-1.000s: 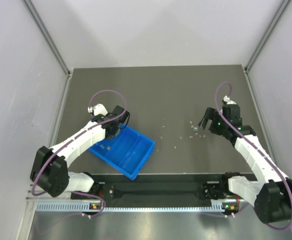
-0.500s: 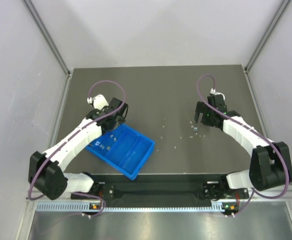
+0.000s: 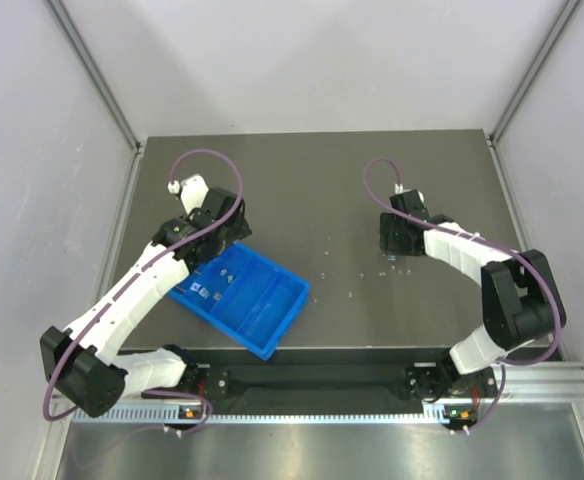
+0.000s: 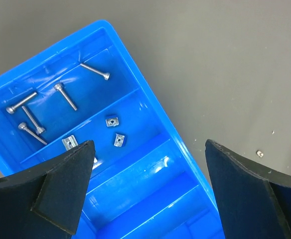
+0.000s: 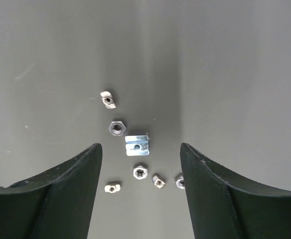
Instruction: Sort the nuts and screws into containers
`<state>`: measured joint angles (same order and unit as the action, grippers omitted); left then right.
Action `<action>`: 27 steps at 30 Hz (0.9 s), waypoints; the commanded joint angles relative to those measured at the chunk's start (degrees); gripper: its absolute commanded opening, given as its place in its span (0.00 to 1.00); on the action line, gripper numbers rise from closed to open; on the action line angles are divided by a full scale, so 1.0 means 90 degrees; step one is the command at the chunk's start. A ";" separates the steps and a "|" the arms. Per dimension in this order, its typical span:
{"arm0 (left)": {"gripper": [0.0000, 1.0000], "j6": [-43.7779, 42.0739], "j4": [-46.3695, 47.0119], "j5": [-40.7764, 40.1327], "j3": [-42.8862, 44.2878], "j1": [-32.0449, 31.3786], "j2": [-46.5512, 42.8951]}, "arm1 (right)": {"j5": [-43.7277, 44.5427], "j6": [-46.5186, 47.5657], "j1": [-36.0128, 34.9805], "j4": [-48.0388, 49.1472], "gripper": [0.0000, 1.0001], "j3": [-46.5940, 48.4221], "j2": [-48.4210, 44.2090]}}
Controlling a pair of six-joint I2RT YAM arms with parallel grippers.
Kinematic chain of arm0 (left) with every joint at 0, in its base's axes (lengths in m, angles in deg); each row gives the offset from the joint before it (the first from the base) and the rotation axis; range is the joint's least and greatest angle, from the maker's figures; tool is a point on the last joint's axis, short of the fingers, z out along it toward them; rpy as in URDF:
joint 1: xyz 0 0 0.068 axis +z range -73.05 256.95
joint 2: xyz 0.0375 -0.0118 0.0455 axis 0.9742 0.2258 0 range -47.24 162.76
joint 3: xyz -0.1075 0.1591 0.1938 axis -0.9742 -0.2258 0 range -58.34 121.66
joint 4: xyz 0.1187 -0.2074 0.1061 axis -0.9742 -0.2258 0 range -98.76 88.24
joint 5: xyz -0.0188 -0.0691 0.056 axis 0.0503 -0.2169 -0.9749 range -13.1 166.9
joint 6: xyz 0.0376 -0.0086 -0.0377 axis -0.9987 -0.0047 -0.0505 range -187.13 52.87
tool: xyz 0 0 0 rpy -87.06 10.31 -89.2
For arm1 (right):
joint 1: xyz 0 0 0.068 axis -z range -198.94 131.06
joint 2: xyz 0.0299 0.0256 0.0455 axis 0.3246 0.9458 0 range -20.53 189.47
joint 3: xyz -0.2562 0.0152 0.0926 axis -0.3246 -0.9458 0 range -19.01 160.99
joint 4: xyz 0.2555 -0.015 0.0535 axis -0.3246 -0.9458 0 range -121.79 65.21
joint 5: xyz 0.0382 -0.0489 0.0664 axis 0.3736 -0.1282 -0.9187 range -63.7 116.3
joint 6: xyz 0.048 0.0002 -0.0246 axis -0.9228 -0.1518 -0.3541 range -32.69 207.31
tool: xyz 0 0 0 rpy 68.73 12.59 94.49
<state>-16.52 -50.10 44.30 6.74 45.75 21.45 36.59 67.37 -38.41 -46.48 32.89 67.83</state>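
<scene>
The blue tray of containers (image 3: 272, 312) lies at the near left of the table. In the left wrist view its end compartment (image 4: 46, 74) holds several screws (image 4: 66, 96), and the one beside it holds several nuts (image 4: 112, 120). My left gripper (image 4: 148, 149) hangs open above the tray (image 4: 135, 84), with nothing between its fingers; from above the left gripper (image 3: 224, 240) sits at the tray's far corner. My right gripper (image 5: 140, 149) is open low over a cluster of several loose nuts (image 5: 140, 172), a square one (image 5: 136, 144) between its fingers. From above, the right gripper (image 3: 390, 246) is mid-right.
A few small metal pieces (image 3: 324, 272) lie scattered on the dark table (image 3: 312, 190) between the tray and the nut cluster (image 3: 387, 262). One speck (image 4: 259, 153) lies just past the tray's edge. Side walls and metal rails bound the table.
My left gripper has opened wide and drawn back toward the tray's far corner. My right arm has swung left over the nut cluster, its jaws narrowing.
</scene>
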 commanded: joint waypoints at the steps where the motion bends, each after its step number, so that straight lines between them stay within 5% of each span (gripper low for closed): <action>1: 0.96 -0.0106 0.0058 0.0048 -0.0073 0.0020 0.0005 | 0.0195 0.0097 -0.0064 0.0115 0.63 0.0162 0.0056; 14: 0.97 -0.0135 0.0175 0.0087 -0.0131 0.0019 0.0083 | 0.0234 0.0204 -0.0142 0.0262 0.60 0.0015 0.0427; 27: 0.97 -0.0135 0.0254 0.0097 -0.0151 0.0029 0.0142 | 0.0215 0.0146 -0.0249 0.0272 0.39 0.0054 0.0719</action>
<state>-17.37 -49.79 45.20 5.71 45.77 22.21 38.18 68.72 -39.33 -45.32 32.78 72.90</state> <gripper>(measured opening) 0.969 0.406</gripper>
